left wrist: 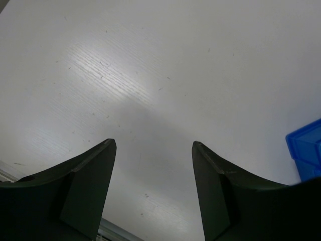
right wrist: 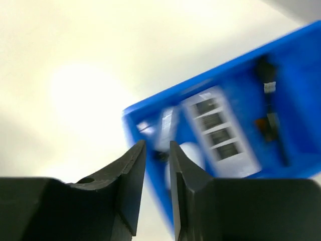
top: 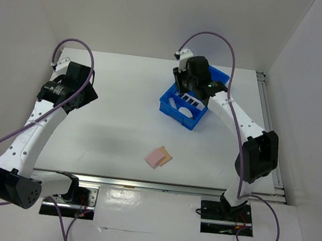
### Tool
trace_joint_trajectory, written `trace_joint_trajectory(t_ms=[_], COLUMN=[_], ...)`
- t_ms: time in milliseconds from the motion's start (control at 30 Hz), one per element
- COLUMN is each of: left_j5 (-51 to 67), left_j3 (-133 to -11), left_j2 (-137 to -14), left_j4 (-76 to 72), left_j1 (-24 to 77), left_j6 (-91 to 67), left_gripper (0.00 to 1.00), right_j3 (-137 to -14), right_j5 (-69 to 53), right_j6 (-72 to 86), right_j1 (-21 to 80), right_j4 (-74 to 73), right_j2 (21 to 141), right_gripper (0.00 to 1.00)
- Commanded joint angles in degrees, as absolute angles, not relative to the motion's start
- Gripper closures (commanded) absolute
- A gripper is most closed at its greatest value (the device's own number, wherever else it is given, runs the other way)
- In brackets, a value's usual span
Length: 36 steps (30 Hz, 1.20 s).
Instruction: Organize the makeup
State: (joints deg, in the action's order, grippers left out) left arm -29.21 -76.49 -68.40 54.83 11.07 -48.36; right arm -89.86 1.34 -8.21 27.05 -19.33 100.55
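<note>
1 palette [top: 191, 101] lies in blue tray [top: 173, 111].

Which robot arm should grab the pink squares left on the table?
Probably the right. The left end effector is open and empty over bare table. The right end effector is opening over the blue tray. The pink pads lie between both arms, so either might reach.

Glossy blue plastic on the tray [top: 177, 112], matt white grained bench [left wrist: 150, 75], matt dark pincer fingers [left wrist: 93, 186]
</note>
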Motion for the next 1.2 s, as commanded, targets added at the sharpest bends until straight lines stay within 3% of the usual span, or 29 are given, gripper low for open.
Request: trace_joint_trajectory(t_ms=[0,33,67,167,233,300,500,533,600,700,967,1167], left_j5=[-28.7,-28.7,-28.7,-28.7,-28.2,-27.7,-22.6,-20.7,-11.1,-2.0,-3.4,-2.4], left_j3=[-76.3,-76.3,-75.7,-75.7,-75.7,-75.1,-74.5,-73.7,-72.3,-72.9,-70.0,-73.2], left_j2=[-68.6,-68.0,-68.0,-66.8,-66.8,-66.1,-66.1,-65.5,-65.5,-70.6,-79.4,-79.4], left_j4=[53.4,52.8,52.8,52.8,52.8,51.7,48.9,47.1,40.6,43.4,49.0,51.3], left_j1=[10.8,10.8,10.8,10.8,10.8,10.8,10.8,12.2,14.7,17.7,36.7,30.4], left_j6=[-48.8,-48.8,-48.8,-48.8,-48.3,-47.7,-44.0,-41.2,-31.6,-26.9,-26.9,-33.3], left_gripper=[0.25,0.25,0.25,0.25,0.25,0.25,0.25,0.29,0.29,0.27,0.23,0.23], right_j3=[-87.8,-85.9,-81.6,-77.0,-75.6,-77.2,-72.6,-70.0,-66.8,-66.2,-59.2,-61.1], right_j5=[-8.7,-8.7,-8.7,-4.5,3.7,6.5,0.6,-0.8,-0.8,1.1,6.2,-0.9], right_j6=[0.9,2.9,4.4,13.0,20.4,32.7,45.3,45.4,47.1,45.5,43.9,48.1], right_j1=[30.0,33.5,35.4,42.7,45.3,45.9,51.7,52.2,52.2,51.7,46.0,46.3], right_j4=[-35.0,-35.9,-36.6,-38.8,-44.2,-53.6,-53.4,-51.0,-50.4,-50.4,-54.9,-50.1], right_j2=[95.9,94.5,91.4,87.9,87.1,88.5,86.8,86.3,84.6,82.4,67.7,76.0], right_gripper=[0.66,0.62,0.51,0.32,0.16,0.08,0.08,0.08,0.06,0.06,0.06,0.08])
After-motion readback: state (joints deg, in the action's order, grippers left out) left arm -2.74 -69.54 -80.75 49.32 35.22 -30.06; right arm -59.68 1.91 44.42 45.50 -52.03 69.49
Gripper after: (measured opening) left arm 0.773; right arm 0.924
